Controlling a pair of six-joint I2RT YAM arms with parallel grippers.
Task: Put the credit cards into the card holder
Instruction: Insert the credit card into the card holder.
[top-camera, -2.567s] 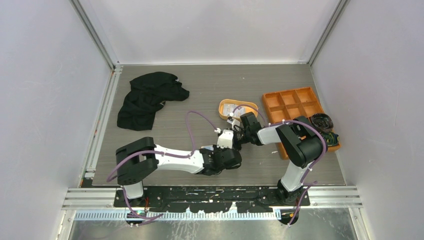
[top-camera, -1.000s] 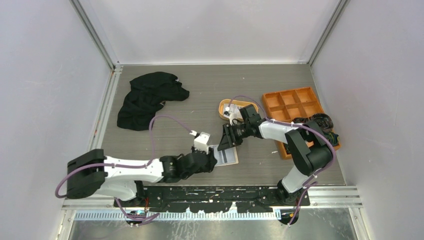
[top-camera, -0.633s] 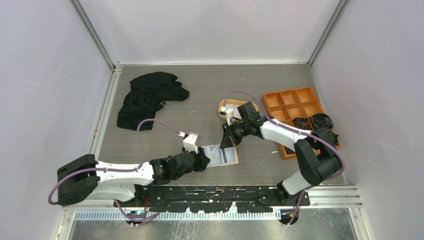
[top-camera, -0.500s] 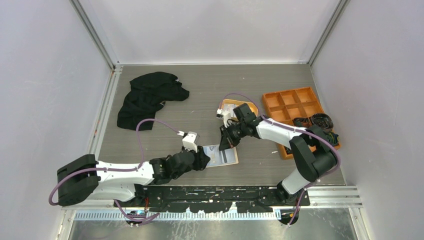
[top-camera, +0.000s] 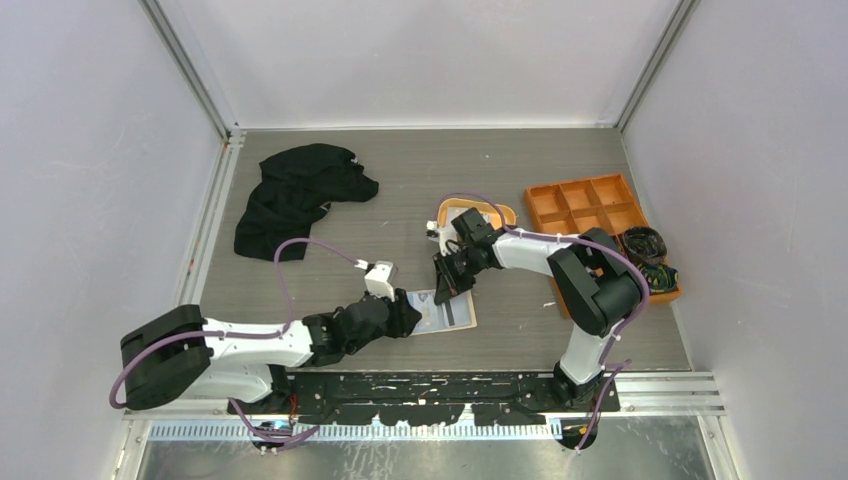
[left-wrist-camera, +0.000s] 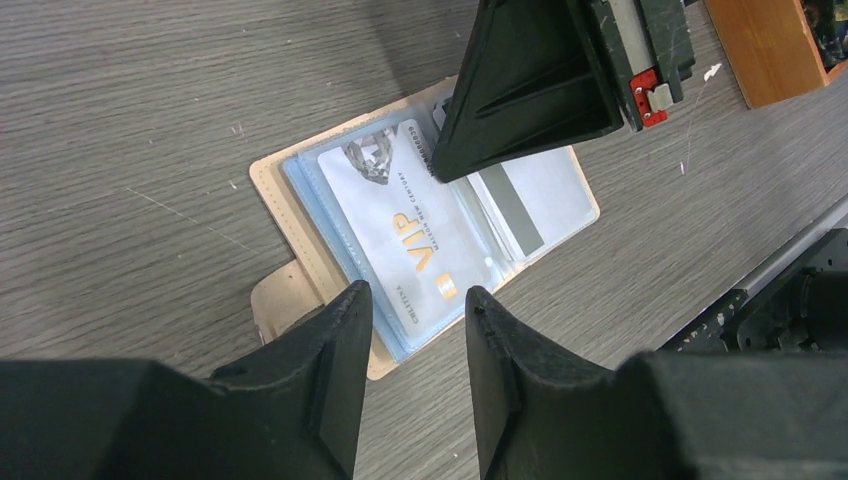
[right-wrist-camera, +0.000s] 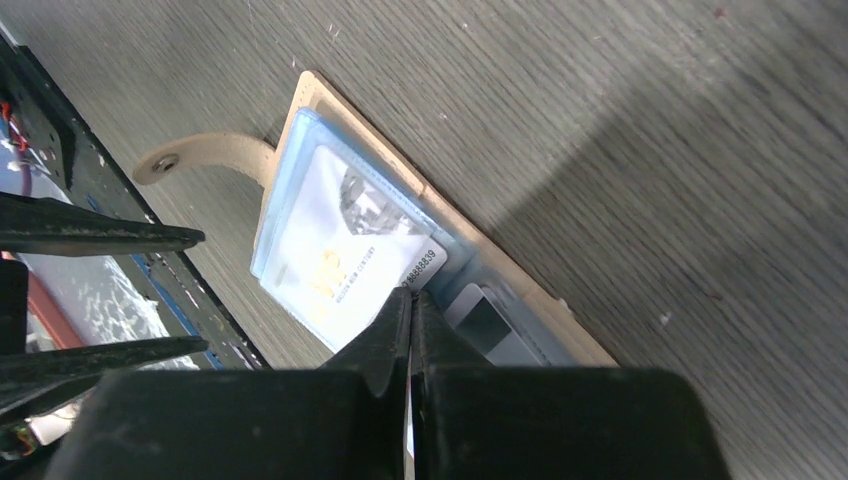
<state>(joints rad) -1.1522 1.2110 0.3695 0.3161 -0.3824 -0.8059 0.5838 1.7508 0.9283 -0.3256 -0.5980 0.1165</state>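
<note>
Card holder (left-wrist-camera: 295, 280): lies open and flat on the desk (left-wrist-camera: 150, 100), near its front edge, blue-grey pockets up. The snap tab (right-wrist-camera: 200, 155) sticks out from one outer edge.
VIP card (left-wrist-camera: 405, 230): on the holder's tab-side page, one corner at the fold. I cannot tell whether it sits in a sleeve or only on top.
Striped card (left-wrist-camera: 520, 205): on the holder's other page, beside the fold; it looks tucked in.
Right hand (right-wrist-camera: 411, 305): fingers pressed together, tips down on the VIP card's corner at the holder's fold. No card shows between them.
Left hand (left-wrist-camera: 415, 293): fingers spread over the holder's tab edge, one on each side of the VIP card's end, holding nothing.
Step, as I judge it: seating the VIP card in its pocket.
Push: run it along the card's short side, low and light, so the card slides and does not bow.
Bracing: the left hand would do well to pin the holder's tab edge, or the whole holder may skate across the desk.
Risk: the tips slipping off the corner, or dragging a sleeve up with them.
</note>
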